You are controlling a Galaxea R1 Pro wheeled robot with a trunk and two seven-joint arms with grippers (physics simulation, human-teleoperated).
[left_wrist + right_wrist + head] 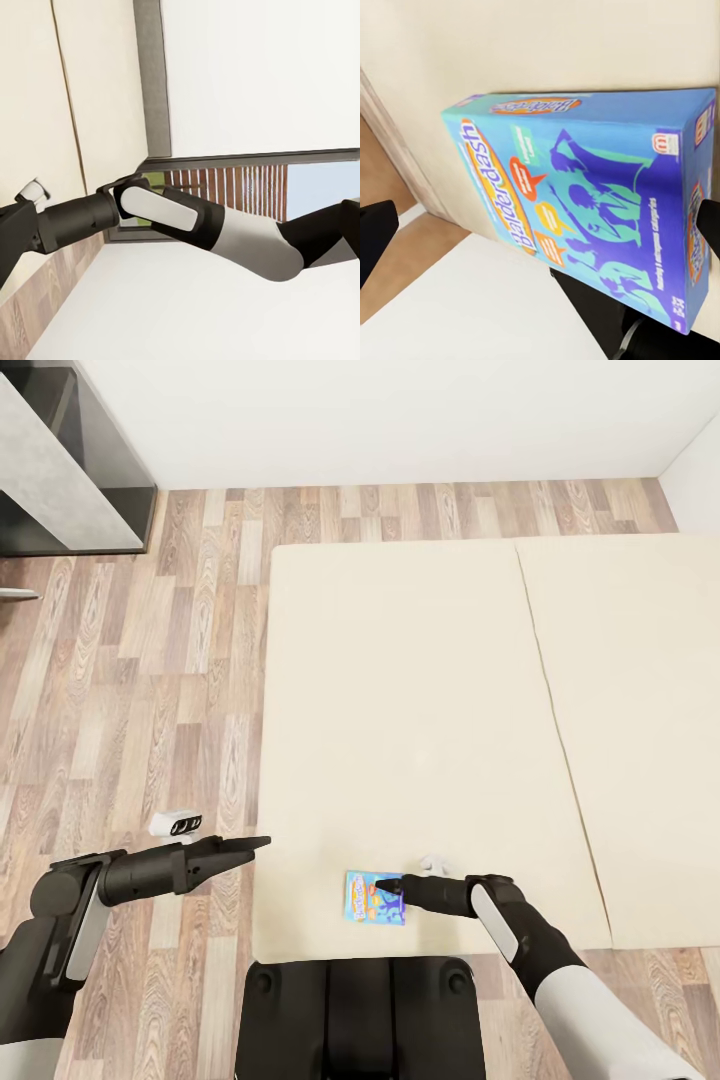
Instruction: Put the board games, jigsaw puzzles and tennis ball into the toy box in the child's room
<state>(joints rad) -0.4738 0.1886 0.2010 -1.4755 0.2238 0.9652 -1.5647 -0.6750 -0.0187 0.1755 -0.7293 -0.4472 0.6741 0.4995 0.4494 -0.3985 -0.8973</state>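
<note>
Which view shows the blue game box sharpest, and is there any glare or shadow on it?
Right wrist view: blue game box fills the frame, large lettering readable, no glare. Head view: box small, print unreadable, evenly lit, right gripper over it, no strong shadow.

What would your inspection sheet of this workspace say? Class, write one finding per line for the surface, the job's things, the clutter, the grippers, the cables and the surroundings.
Surface: cream bed, a seam running down its right part.
Job's things: small blue board game lying flat near the bed's front edge.
Clutter: nothing seen.
Grippers: right gripper over the blue box with fingers either side of it, not shut on it; left gripper held over the wood floor, fingers apart.
Cables: nothing seen.
Surroundings: white wall, grey furniture at the far left.
</note>
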